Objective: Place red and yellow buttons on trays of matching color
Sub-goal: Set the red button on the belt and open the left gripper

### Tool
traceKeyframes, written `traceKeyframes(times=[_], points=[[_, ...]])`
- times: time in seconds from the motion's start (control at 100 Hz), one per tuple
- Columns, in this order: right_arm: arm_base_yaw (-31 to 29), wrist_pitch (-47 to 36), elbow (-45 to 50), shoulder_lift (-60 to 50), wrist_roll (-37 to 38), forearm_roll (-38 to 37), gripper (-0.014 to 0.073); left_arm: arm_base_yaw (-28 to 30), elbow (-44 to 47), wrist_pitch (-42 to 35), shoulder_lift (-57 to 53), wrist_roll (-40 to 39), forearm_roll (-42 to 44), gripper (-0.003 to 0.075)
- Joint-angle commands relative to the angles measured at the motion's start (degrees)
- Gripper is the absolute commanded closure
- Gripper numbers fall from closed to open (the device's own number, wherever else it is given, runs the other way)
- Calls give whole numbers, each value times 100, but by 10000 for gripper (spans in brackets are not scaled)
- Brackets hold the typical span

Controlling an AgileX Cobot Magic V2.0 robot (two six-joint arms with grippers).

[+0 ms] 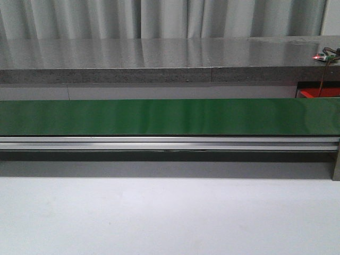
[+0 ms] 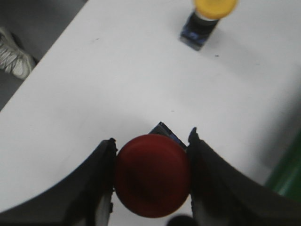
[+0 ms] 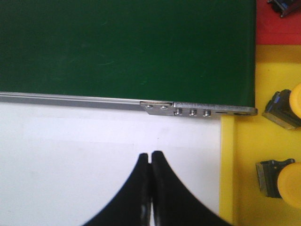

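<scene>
Conveyor belt point(image 1: 170, 117) is dark green with a soft sheen, looks like smooth rubbery plastic, and it sits on a brushed aluminium rail point(image 1: 159, 143) with small bolts at its end plate. Table point(image 1: 159, 218) is plain matt white, smooth. Behind the belt at 12 o'clock, a speckled grey stone-look ledge point(image 1: 159, 58), semi-polished. The red button point(image 2: 153, 175) has a matt plastic cap; the left gripper point(image 2: 151, 141) fingers look like dull black plastic. Yellow tray point(image 3: 244, 165) looks flat matt, yellow buttons point(image 3: 290, 183) slightly glossy plastic.
</scene>
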Motion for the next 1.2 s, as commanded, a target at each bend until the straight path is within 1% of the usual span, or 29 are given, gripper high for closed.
traceKeyframes(times=[0.0,0.11,0.23,0.5,0.68,0.86,0.89,0.93,0.98,1.01,1.03,1.08,1.15,1.19], points=[[15,-186,-137,-112,-43,77,666,-322,-244,-166,-345,53,-81,605],[15,-186,-137,-112,-43,77,666,-628,-508,80,-363,53,-81,605],[15,-191,-137,-112,-43,77,666,-939,-784,179,-363,53,-81,605],[15,-198,-137,-112,-43,77,666,-1736,-874,351,-265,53,-72,605],[15,-198,-137,-112,-43,77,666,-1971,-922,570,-7,53,-72,605],[15,-198,-137,-112,-43,77,666,-2059,-1026,713,199,72,-72,598],[15,-198,-137,-112,-43,77,666,-2059,-1026,713,199,102,-72,587],[15,-198,-137,-112,-43,77,666,-2059,-1067,726,199,113,-72,552],[15,-198,-137,-112,-43,77,666,-2073,-1119,758,199,126,-83,481],[15,-198,-137,-112,-43,77,666,-2073,-1156,758,199,149,-83,416],[15,-198,-137,-112,-43,77,666,-2073,-1194,774,199,165,-83,389],[15,-198,-137,-112,-43,77,666,-2073,-1284,834,199,228,-83,290],[15,-198,-137,-112,-43,77,666,-2073,-1432,959,199,228,-111,214],[15,-198,-137,-112,-43,77,666,-2073,-1519,1022,199,228,-135,195]])
